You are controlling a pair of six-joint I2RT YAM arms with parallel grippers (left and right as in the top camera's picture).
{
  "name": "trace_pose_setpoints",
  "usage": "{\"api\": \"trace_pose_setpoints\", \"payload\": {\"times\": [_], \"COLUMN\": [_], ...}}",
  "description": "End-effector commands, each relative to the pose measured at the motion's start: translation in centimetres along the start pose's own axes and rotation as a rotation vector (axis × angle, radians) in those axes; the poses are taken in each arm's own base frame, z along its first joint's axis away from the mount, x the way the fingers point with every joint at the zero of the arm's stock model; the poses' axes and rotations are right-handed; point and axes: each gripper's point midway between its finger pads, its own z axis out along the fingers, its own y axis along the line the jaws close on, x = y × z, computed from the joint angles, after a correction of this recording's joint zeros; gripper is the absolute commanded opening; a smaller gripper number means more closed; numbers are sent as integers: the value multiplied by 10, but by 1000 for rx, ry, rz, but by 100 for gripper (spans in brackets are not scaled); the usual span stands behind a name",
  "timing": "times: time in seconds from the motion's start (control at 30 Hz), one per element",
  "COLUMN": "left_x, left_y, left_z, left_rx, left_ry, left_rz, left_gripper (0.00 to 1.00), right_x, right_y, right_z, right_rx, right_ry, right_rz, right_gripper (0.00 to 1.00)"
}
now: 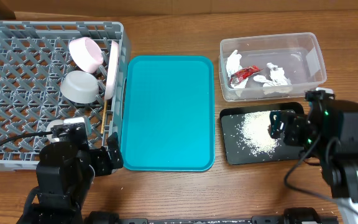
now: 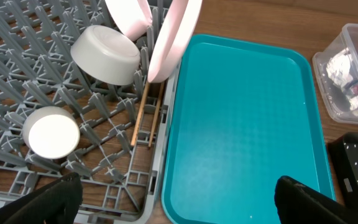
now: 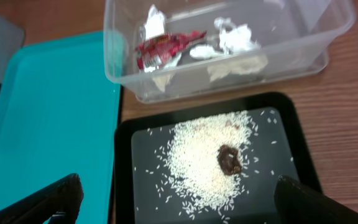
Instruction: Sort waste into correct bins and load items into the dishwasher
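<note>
The grey dish rack (image 1: 17, 68) (image 2: 17, 62) holds the upright white plate (image 1: 112, 68) (image 2: 176, 37), small dish (image 1: 86, 53), upturned grey bowl (image 1: 81, 87) (image 2: 107, 56), white cup (image 2: 53, 132) and two chopsticks (image 2: 143, 115). The clear tub (image 1: 316, 59) (image 3: 328, 37) holds napkins (image 1: 277, 78) (image 3: 235, 37) and the red-and-silver wrapper (image 1: 244, 73) (image 3: 163, 48). The black tray (image 1: 229, 149) (image 3: 124, 180) holds rice (image 1: 255, 132) (image 3: 197, 162) and the brown lump (image 3: 230, 160). My left gripper (image 1: 107, 158) (image 2: 176, 199) is open and empty over the rack's front right corner. My right gripper (image 1: 284, 127) (image 3: 179, 199) is open and empty above the black tray.
The teal serving tray (image 1: 166, 112) (image 2: 241, 124) (image 3: 42, 112) lies bare between the rack and the two bins. A black cable runs over the rack's front left part (image 1: 11, 140). Wooden tabletop shows around everything.
</note>
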Motion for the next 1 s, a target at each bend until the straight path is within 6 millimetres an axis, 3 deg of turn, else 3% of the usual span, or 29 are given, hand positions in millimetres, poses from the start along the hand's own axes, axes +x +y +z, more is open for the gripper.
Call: {"api": "trace_pose_setpoints", "payload": {"times": [0.0, 0.17, 0.6, 0.87, 0.97], "left_x": [3, 3, 3, 3, 3], "left_y": [-2, -2, -2, -2, -2], "left_z": [3, 3, 3, 3, 3], "left_rx": [11, 11, 11, 11, 11], "left_ry": [12, 12, 12, 12, 12], "left_rz": [-2, -2, -2, -2, -2], "left_gripper": [100, 100, 100, 100, 100], "right_x": [-6, -9, -2, 13, 20], "right_y": [-5, -4, 17, 13, 18], "right_z": [-21, -37, -13, -7, -6], "right_rx": [33, 21, -210, -228, -236], "right_ry": [-93, -225, -804, -909, -932], "right_rz": [-17, -31, -163, -180, -263], "right_gripper": [100, 100, 100, 100, 100]}}
